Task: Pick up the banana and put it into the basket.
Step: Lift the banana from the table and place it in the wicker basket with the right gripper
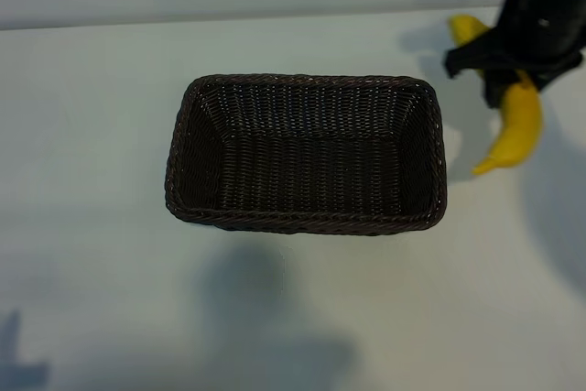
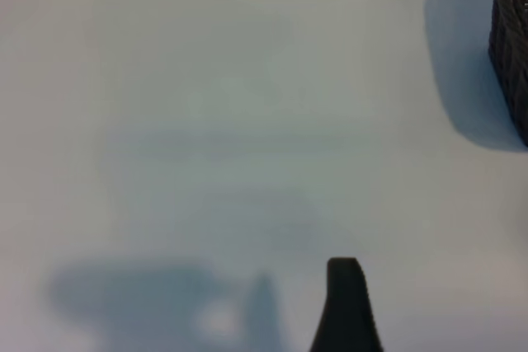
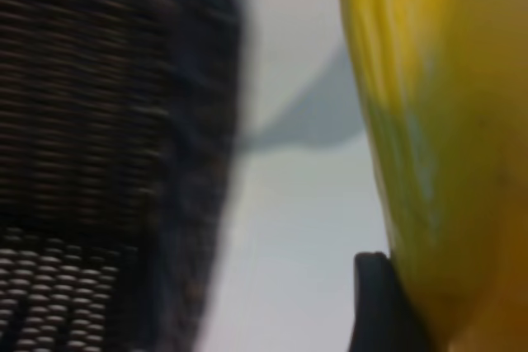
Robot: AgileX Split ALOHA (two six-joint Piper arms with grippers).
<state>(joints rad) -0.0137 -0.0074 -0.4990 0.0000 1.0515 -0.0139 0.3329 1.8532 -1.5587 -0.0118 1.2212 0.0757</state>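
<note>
1. Exterior view: one basket (image 1: pixel 307 155), dark woven wicker, sits in the middle of the frame on the pale table (image 1: pixel 92 135), and nothing lies inside it. One banana (image 1: pixel 519 124) is at the upper right of the frame, outside the basket and just beside its right end. One arm shows here, the right one; the right gripper (image 1: pixel 513 66) is down over the middle of the banana, its black body hiding that part, so the fruit shows as a yellow tip above it and a longer curved piece below. The banana is lifted off the table.
2. Left wrist view: one black finger (image 2: pixel 346 307) of the left gripper shows at the bottom edge over bare table, jaws apart and holding nothing. One corner of the basket (image 2: pixel 510 39) shows at the upper right edge.
3. Right wrist view: the banana (image 3: pixel 445 121) fills the right side, with one dark finger pad (image 3: pixel 379 302) pressed against it at the bottom, so the jaws are clamped on the fruit. The basket wall (image 3: pixel 107 138) fills the left, table between them.
</note>
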